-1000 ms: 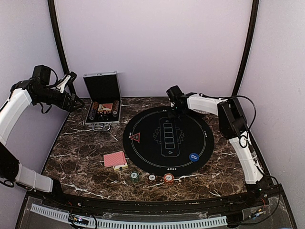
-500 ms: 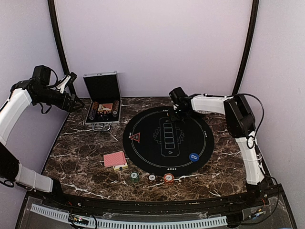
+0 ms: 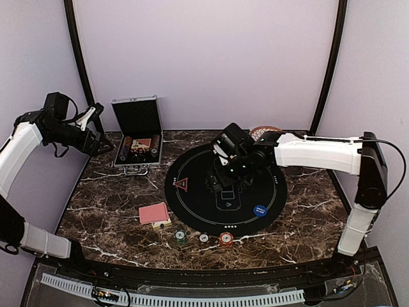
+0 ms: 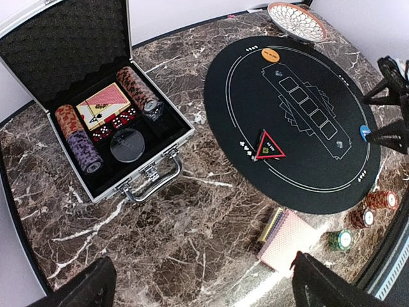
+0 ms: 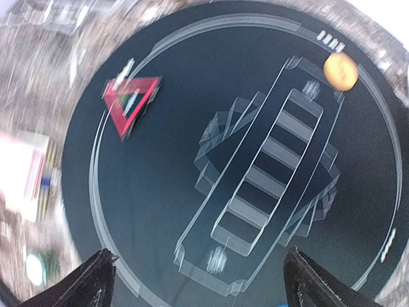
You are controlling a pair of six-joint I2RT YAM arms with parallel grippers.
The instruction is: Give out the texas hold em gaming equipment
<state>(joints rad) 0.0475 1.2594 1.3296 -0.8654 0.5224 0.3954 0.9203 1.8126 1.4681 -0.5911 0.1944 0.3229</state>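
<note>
We see a glossy brown marble worktop (image 3: 108, 211), white-veined; centred, a matt black mat (image 3: 195, 204); at ten o'clock, a silver metal case (image 3: 135, 100) lined with dimpled black foam (image 4: 64, 51); at seven, smooth red-backed cards (image 3: 154, 213).

R claw (image 5: 201, 281) opened, moved fr mat (image 3: 192, 199) far edge to centre.

Mat (image 3: 192, 201), blue chip (image 3: 260, 210) txt: SMALL BLIND

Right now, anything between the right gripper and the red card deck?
Nothing tall. The right gripper hangs open over the black mat. Toward the card deck, which lies off the mat's near-left edge, only the flat triangle marker lies close to that line, on the mat.
</note>
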